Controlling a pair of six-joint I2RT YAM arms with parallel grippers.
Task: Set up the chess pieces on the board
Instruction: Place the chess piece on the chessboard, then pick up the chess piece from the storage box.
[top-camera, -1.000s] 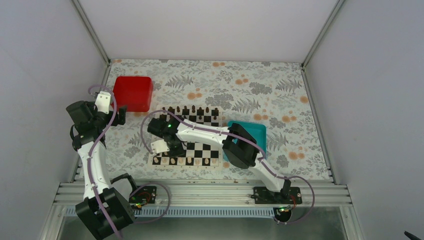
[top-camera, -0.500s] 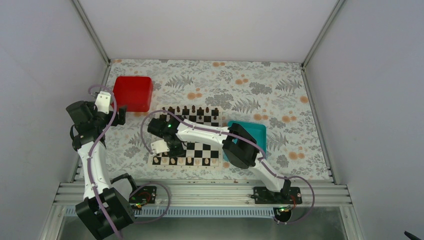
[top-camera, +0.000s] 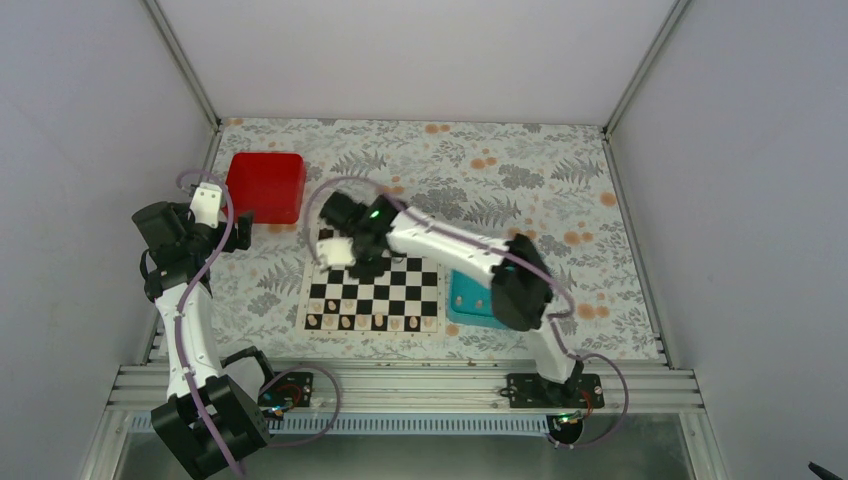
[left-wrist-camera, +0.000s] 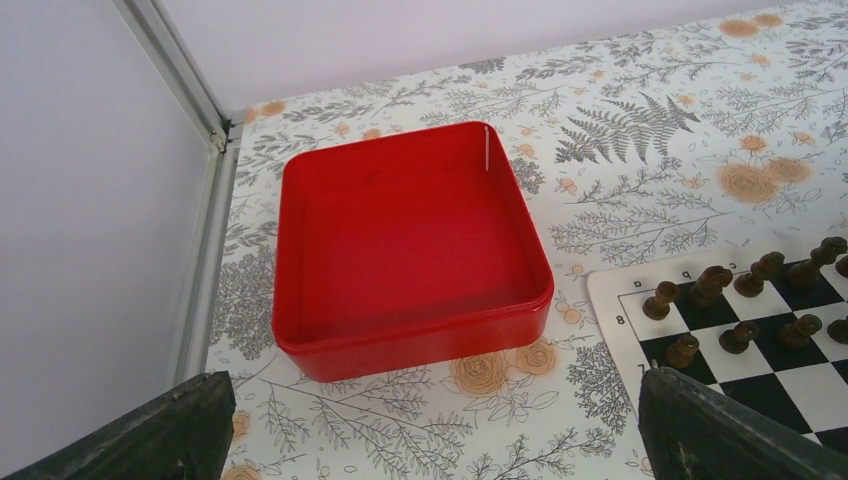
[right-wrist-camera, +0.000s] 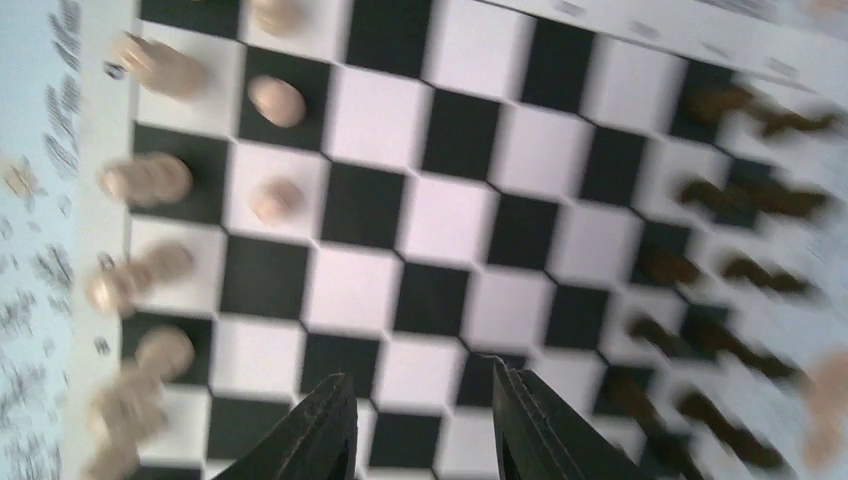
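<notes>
Red tray (left-wrist-camera: 420, 345): smooth glossy moulded plastic. Teal tray (top-camera: 465, 300): plastic too. Chessboard (top-camera: 385, 295): flat matt print, paper or thin vinyl, can't tell which. Dark pieces (left-wrist-camera: 708, 285): stained-wood look, slight sheen. Light pieces (right-wrist-camera: 275, 100): pale wood look. Surface (left-wrist-camera: 640, 130): matt floral printed covering. Rail (top-camera: 400, 385): brushed metal.

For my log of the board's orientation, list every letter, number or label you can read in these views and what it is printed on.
"8": white border of the chessboard, left wrist view, beside the dark back row.
"7": same border, one row nearer; likely, small.
"a": same border, far edge by the corner; small.
Border marks in the right wrist view: blurred, unreadable.
Top view: border print too small to read.
Red bin and teal tray: no text visible.
</notes>
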